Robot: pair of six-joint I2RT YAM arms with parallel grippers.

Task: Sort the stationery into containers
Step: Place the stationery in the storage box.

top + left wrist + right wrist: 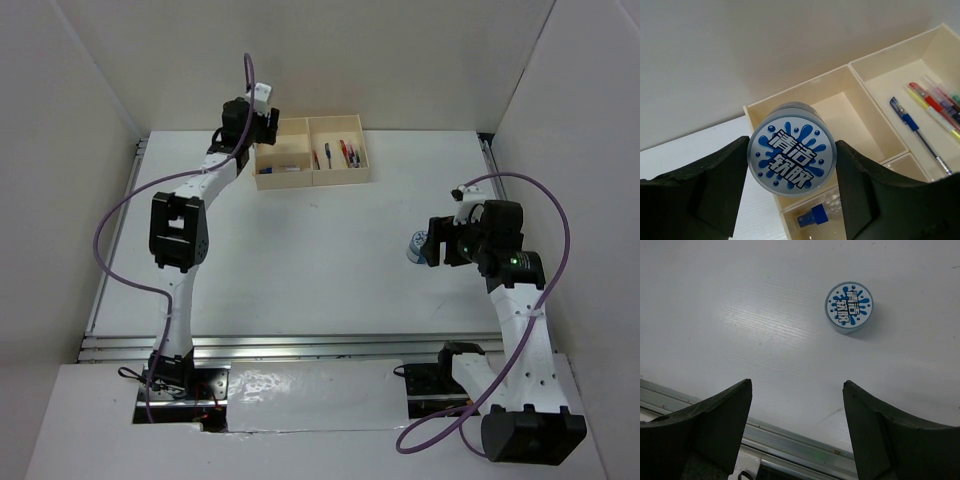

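Stationery cylinder stands on the counter beyond the open, empty right fingers; it looks light, rigid and smooth, best pinched across its round side. Farther, the left fingers grip a twin cylinder by the cream box.

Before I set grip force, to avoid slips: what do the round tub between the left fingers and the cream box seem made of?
The round tub: likely hard plastic, smooth grey wall, glossy printed label on top. The cream box: probably moulded plastic, matte, thin even walls; coated card is possible.
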